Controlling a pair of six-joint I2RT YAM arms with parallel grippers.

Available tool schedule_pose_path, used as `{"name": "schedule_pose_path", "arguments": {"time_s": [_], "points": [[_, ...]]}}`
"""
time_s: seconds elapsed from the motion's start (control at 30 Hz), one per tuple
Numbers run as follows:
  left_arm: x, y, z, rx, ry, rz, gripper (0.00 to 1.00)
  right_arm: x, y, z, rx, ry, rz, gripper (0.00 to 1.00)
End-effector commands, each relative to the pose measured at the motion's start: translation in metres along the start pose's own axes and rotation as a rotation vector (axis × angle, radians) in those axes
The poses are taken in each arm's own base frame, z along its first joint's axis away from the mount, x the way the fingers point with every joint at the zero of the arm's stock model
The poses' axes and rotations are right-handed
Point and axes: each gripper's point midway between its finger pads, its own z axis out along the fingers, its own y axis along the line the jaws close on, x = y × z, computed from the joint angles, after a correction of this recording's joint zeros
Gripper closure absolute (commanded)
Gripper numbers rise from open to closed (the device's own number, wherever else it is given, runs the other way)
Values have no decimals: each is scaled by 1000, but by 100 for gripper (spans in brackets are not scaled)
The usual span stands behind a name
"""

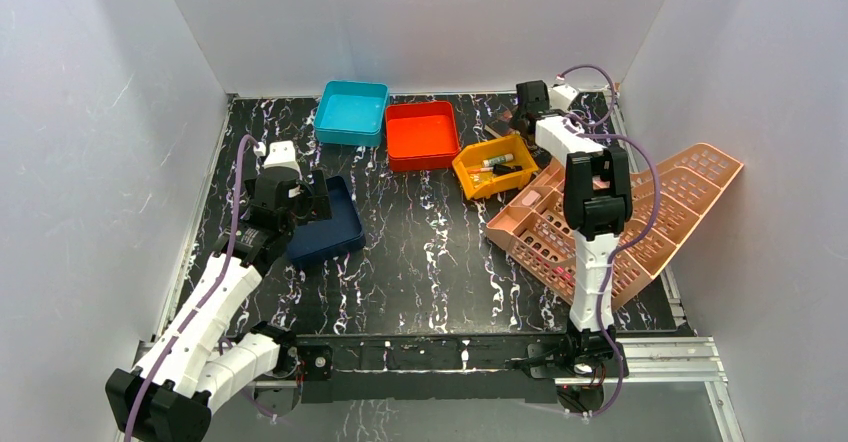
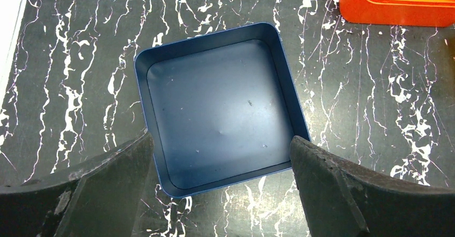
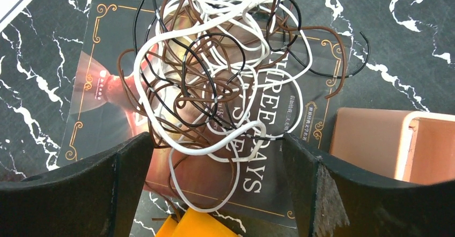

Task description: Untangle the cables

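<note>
The cables point(image 3: 214, 71) are a tangled heap of white, brown and black wires lying on a dark book cover point(image 3: 102, 38) in the right wrist view. My right gripper point(image 3: 216, 138) is open and hovers just above the near edge of the tangle, holding nothing; a white loop lies between its fingers. In the top view it point(image 1: 530, 102) is at the back right of the table. My left gripper point(image 2: 220, 140) is open and empty above a dark blue tray point(image 2: 220, 103); in the top view it point(image 1: 318, 200) is at the left.
A light blue bin point(image 1: 352, 112), a red bin point(image 1: 421, 132) and a yellow bin point(image 1: 470, 177) with small items stand at the back. A tilted pink rack point(image 1: 670, 202) leans at the right. The yellow bin's corner point(image 3: 204, 223) and a pink box point(image 3: 370, 140) flank the book.
</note>
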Motion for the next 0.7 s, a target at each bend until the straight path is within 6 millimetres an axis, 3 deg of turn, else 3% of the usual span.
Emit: {"name": "schedule_pose_path", "arguments": {"time_s": [0.0,0.1,0.27,0.5,0.67], "points": [[-9,2,-6,7,-37,-13,2,-40,5,-9,21,-172,65,3],[-11,1,-9,16,-50,-20,2,-40,8,-6,58,-212,47,5],[-11,-4,-9,47,-49,-20,2,-33,16,0,76,-235,36,19],[-10,-4,-8,42,-47,-20,2,-19,13,4,82,-227,14,47],[-9,-4,-7,42,-41,-15,2,-21,11,-7,48,-256,9,74]]}}
